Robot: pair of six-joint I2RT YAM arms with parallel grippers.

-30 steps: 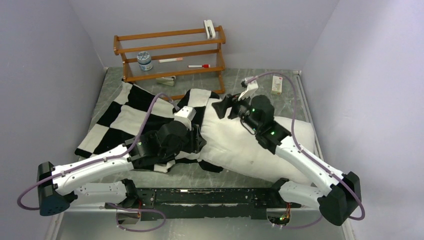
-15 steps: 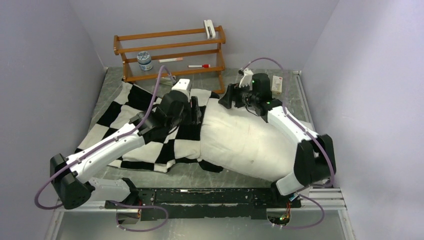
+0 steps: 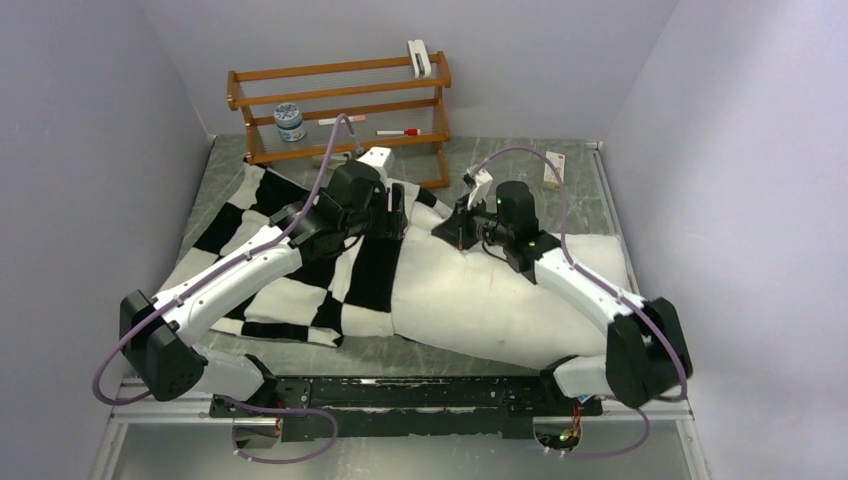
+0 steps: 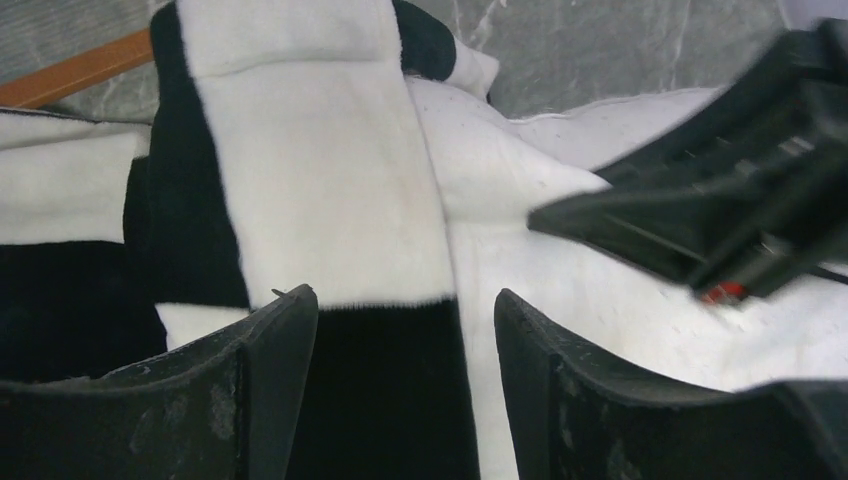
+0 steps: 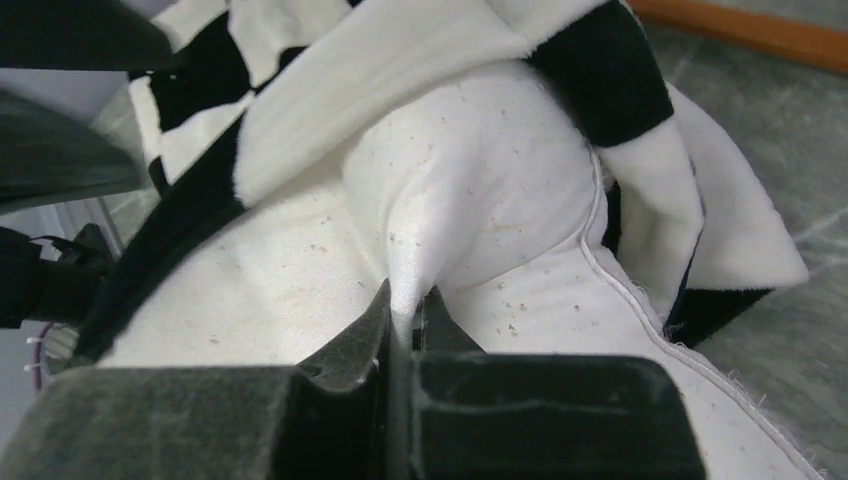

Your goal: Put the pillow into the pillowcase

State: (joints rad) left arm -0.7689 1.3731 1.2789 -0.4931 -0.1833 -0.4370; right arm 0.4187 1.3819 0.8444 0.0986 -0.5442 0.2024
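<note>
pinching: the right gripper (image 5: 405, 310) has just snapped closed on a raised fold of the pillow (image 5: 480, 180); half a second ago its jaws stood wide.
right gripper place: a little past centre toward 12 o'clock in the top view, at the pillow's far edge, just beside the case mouth.
left gripper (image 4: 403, 300): jaws apart and now closing, holding nothing; it hangs over the hem of the pillowcase (image 4: 310, 180).
left gripper move: it has gone from the 6 o'clock side of the mouth to the 12 o'clock side, and is now near the right gripper, not touching it.
pillow place: across the table (image 3: 520, 160) from centre out to 3 o'clock; its left end is under the case, most of it bare.
pillowcase place: spread flat from centre out to 9 o'clock, mouth facing 3 o'clock.
meaning: the far corner now looks held, probably so the left jaws can take the hem there and draw it over.
progress: early, by my reading; only a small part is in.
risk: the pinch is a thin fold and may slip when pulled.
</note>
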